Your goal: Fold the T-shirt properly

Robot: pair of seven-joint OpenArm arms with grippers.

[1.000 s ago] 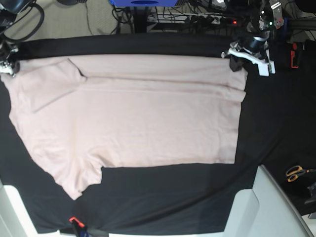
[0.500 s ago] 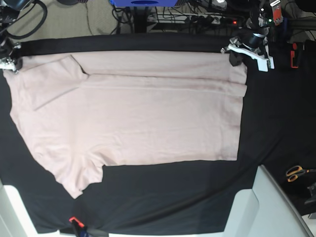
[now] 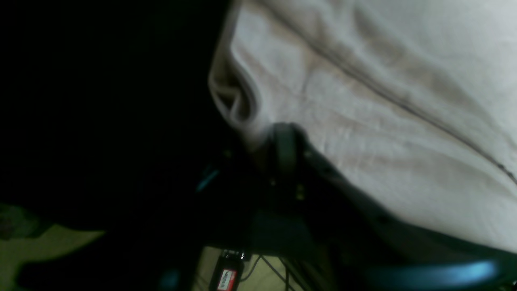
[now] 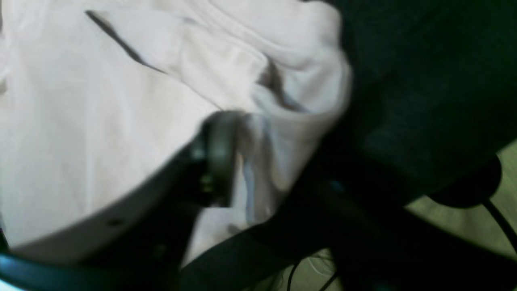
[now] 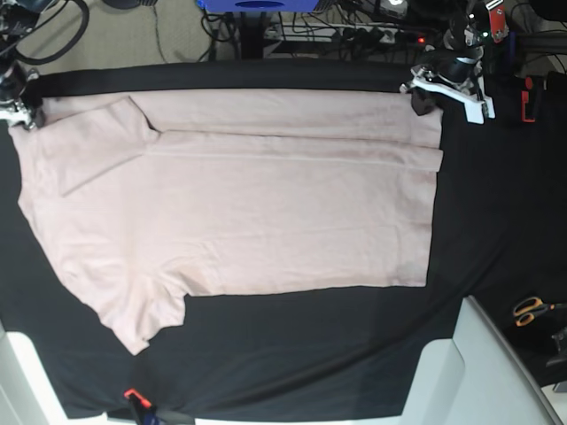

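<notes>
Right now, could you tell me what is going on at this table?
A two-armed robot is folding a pale pink T-shirt on a black cloth. One long edge is already folded over. The left claw and right claw sit at the shirt's two far corners; whether either grips the fabric is unclear.

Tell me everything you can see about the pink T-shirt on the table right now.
The T-shirt is plain pale pink, soft cotton-looking, no print, lightly creased. It lies flat on the black cloth, spread sideways, with its far long edge folded over the body in a strip, one sleeve lying on top. The other sleeve sticks out toward the near edge. The left gripper sits at its far hem corner and the right gripper at its far shoulder corner; whether either grips the fabric is unclear.
</notes>
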